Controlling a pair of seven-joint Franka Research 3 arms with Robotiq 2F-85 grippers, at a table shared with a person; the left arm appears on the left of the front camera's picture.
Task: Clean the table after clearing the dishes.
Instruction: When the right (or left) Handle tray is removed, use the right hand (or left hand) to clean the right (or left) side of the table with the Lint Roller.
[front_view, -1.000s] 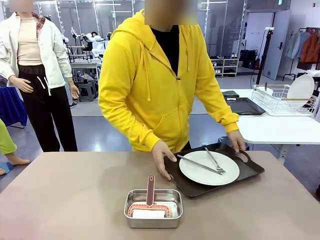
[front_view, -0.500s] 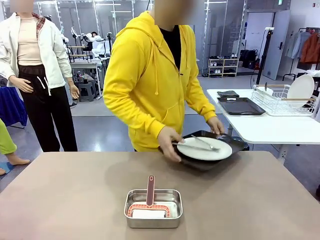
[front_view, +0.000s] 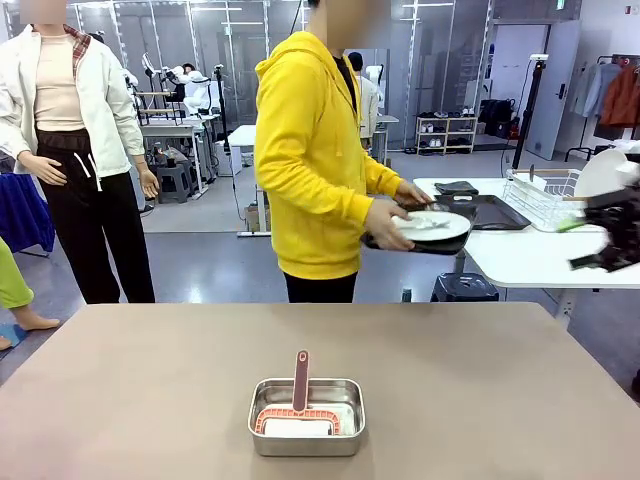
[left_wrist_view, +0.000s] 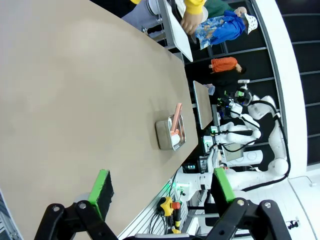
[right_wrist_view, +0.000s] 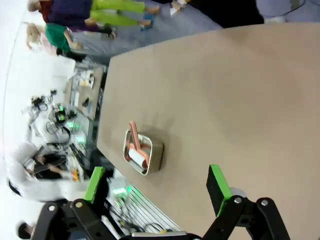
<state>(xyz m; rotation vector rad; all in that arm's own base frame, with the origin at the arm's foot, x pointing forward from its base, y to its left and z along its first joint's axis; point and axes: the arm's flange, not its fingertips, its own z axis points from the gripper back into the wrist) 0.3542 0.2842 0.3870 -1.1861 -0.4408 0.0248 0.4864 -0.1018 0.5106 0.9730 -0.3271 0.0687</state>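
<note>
The taupe table (front_view: 150, 390) stretches across the front view. A person in a yellow hoodie stands behind it, turned toward the white side table. Both hands hold a dark tray (front_view: 425, 243) in the air, with a white plate (front_view: 432, 225) and cutlery on it. My right gripper (front_view: 598, 238) is a dark blur at the right edge, high above the table. In the right wrist view the right gripper (right_wrist_view: 156, 186) is open and empty over the table (right_wrist_view: 225, 85). My left gripper (left_wrist_view: 162, 187) is open and empty above the table (left_wrist_view: 65, 100).
A small steel pan (front_view: 306, 416) with a red-handled tool sits near the table's front edge, also seen as the pan (left_wrist_view: 171, 132) and the pan (right_wrist_view: 142, 152). The white side table (front_view: 540, 255) holds another dark tray (front_view: 485, 212) and a wire rack (front_view: 555, 200).
The person has lifted the tray with the plate off the taupe table and turned right with it toward the white table. My right gripper has come into the front view.
</note>
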